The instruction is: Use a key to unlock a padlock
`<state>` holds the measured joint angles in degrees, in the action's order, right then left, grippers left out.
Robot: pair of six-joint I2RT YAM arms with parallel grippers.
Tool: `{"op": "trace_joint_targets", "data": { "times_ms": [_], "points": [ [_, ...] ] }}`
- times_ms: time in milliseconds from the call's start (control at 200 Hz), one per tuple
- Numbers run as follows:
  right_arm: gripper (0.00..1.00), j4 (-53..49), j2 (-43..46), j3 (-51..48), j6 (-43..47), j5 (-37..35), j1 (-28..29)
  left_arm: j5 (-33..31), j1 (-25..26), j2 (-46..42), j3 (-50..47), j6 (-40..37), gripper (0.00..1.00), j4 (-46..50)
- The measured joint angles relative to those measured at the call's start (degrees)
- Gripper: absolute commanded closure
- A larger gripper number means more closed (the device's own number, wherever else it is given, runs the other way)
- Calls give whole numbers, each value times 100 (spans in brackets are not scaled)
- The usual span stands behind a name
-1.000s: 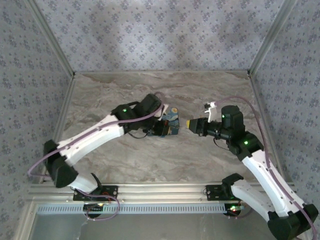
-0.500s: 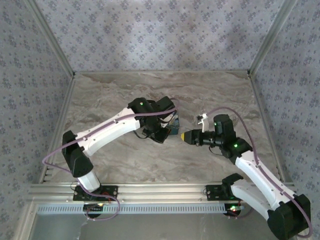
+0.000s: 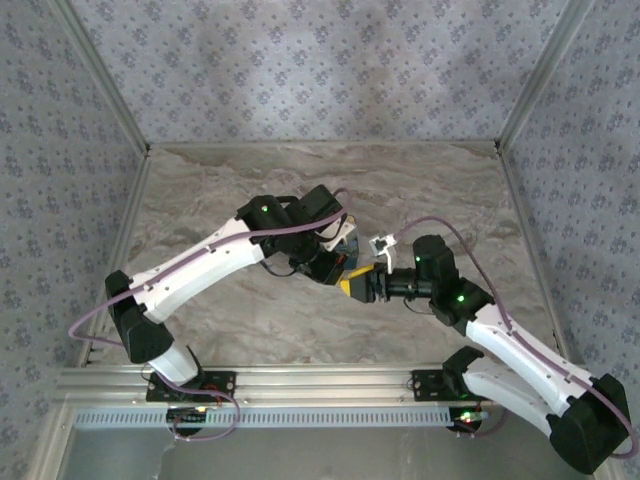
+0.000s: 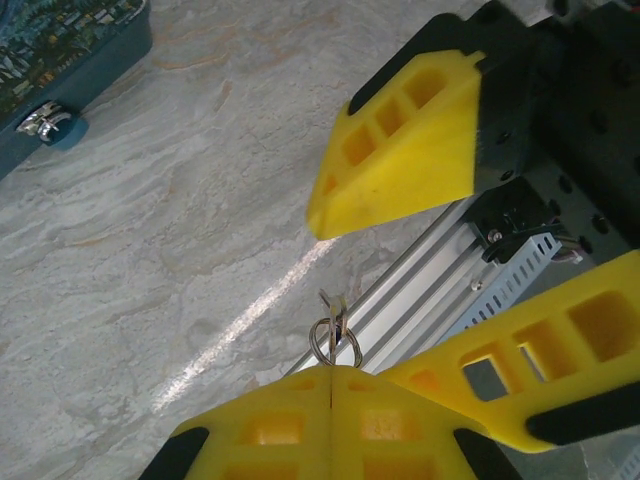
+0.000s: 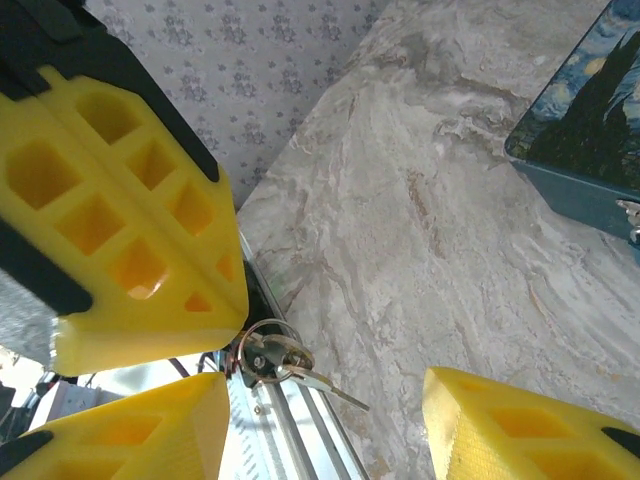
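Firmly, ribbed yellow left fingers (image 4: 265, 432) pinch a thin metal key ring (image 4: 335, 342); right fingers (image 5: 515, 432) stand apart, flanking its key (image 5: 318, 379).

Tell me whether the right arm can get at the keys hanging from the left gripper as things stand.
Likely yes. The right gripper has its jaws open, and the keys dangle just ahead of that gap, pinched by their ring in the shut left gripper. Nothing lies between them.
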<state>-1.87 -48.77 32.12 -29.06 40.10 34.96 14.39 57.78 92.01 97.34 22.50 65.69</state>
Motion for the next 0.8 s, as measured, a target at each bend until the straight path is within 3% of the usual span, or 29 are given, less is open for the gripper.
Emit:
{"op": "trace_joint_targets", "data": {
  "times_ms": [450,800],
  "points": [
    [59,-345,-2,234,188,-710,166,-15,17,-2,-72,2,100,-232],
    [64,-501,417,229,44,-1141,-282,20,42,-107,-216,2,100,-273]
  ]
}}
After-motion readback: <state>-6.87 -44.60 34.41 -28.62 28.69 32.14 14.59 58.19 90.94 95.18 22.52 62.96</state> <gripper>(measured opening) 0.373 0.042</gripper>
